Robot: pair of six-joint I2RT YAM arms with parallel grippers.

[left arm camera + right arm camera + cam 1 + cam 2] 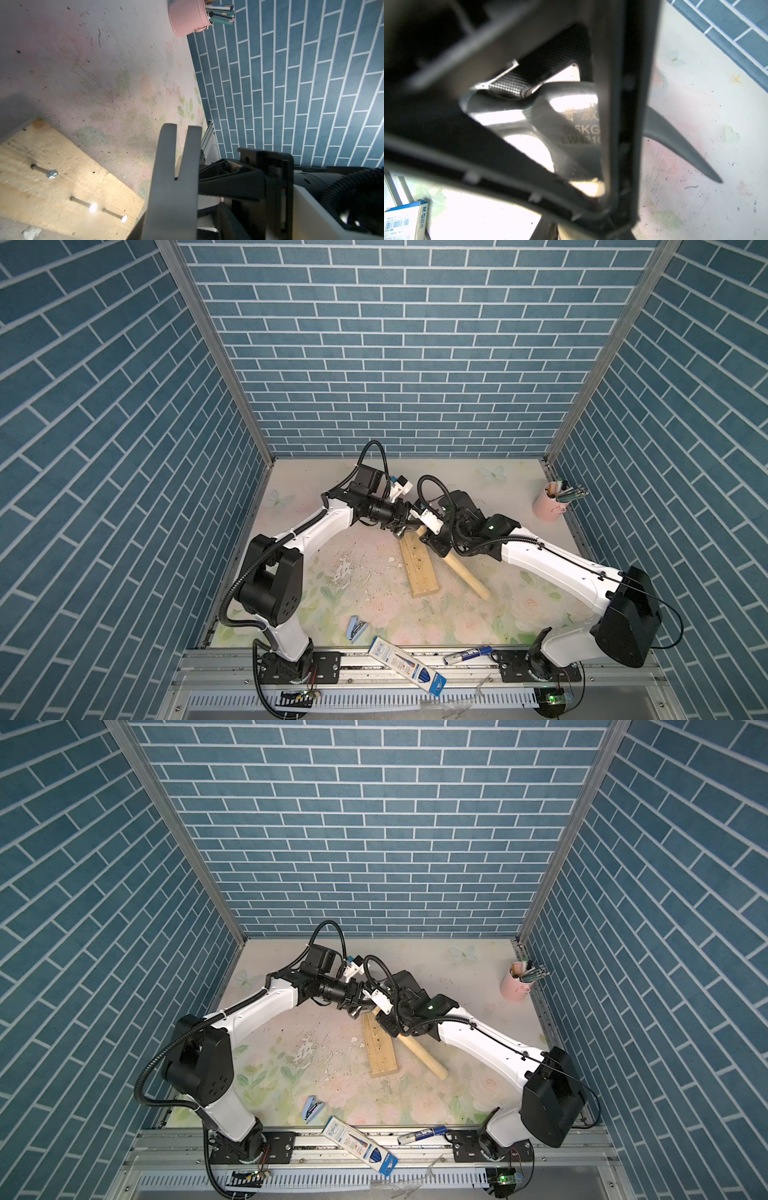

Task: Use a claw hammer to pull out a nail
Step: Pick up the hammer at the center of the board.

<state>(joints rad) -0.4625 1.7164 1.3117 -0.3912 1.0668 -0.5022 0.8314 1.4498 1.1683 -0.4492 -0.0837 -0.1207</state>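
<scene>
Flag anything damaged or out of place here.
The floral tabletop cover is scraped to white patches, flakes scattered, beside the pale wooden plank. The blue-and-white pen box lies askew across the front metal rail.

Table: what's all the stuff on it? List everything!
claw hammer: one, pale wooden handle, grey head, over the board's far end
board: one, pale wood, middle of the table
nails: three, silvery, sticking from the board
cup: one, pink, far right corner, holding pencils
stapler: one, light blue, near the front
pen box: one, blue-white, front rail
marker: one, white-blue, front rail
left gripper: one, black, by the hammer's head
right gripper: one, black, shut on the hammer's handle
</scene>
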